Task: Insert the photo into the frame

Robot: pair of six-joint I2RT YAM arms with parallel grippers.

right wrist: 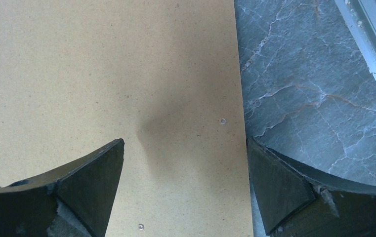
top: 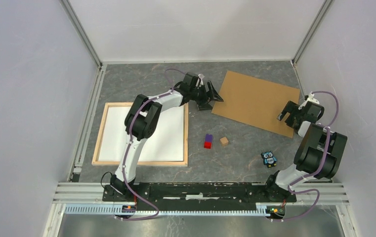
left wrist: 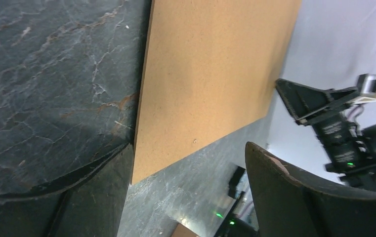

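Our left gripper (top: 215, 95) and right gripper (top: 285, 118) hang wide and empty at the board (top: 255, 101). Left of it, we judge the photo (top: 168, 136) already in the frame (top: 102, 134), white back up. The board is not yet fitted.

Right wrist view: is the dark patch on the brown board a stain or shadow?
Right wrist view: likely a soft-edged shadow on the backing board, ahead of the open right claw. Left wrist view: the left claw shadows the tabletop. Top view: even light, no glare.

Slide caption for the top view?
Left gripper and right gripper, both open, at opposite ends of the brown board; frame lies left.
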